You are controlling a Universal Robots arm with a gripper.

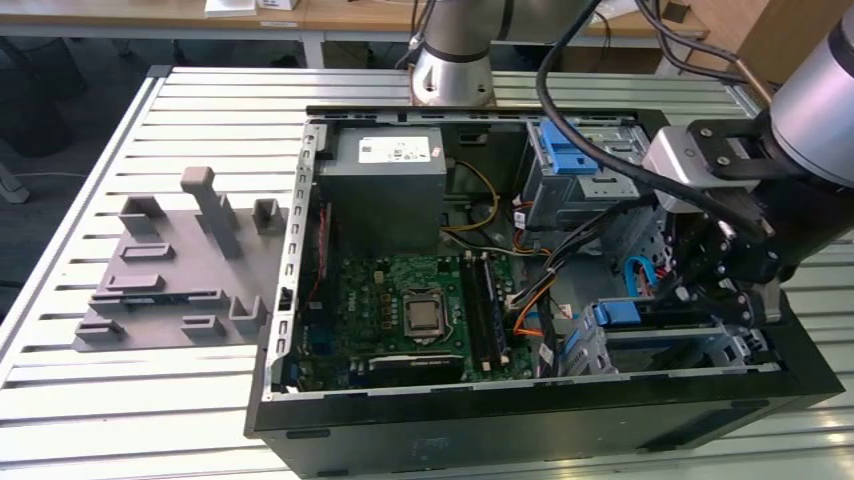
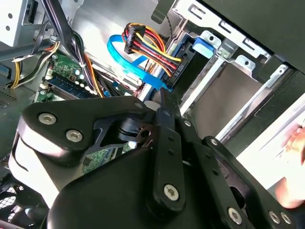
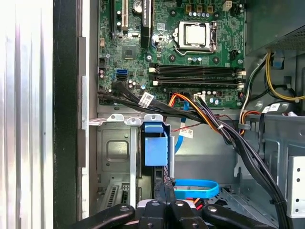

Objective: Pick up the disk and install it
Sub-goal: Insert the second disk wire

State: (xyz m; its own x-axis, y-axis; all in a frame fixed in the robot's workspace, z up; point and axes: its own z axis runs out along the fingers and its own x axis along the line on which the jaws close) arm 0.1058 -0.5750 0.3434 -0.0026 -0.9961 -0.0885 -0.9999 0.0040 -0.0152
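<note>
The disk (image 1: 663,318) sits edge-on in the lower drive bay at the front corner of the open computer case, on the exterior view's right. Its blue carrier tab (image 3: 156,148) sticks out at the bay's mouth, and its dark body with the blue rail (image 2: 187,61) lies between the metal bay walls. My gripper (image 1: 687,298) hangs right over that bay. In both wrist views its thin black fingers are pressed together, shut, with nothing between them (image 2: 164,102) (image 3: 163,188). The tips are at the disk's cable end; I cannot tell whether they touch it.
A blue flat cable (image 3: 195,190) and a bundle of coloured power wires (image 2: 147,45) loop close to the fingers. The motherboard (image 1: 414,310), grey power-supply box (image 1: 387,185) and upper drive cage with blue latch (image 1: 571,160) stand inside the case. A grey fixture plate (image 1: 174,280) lies on the slatted table.
</note>
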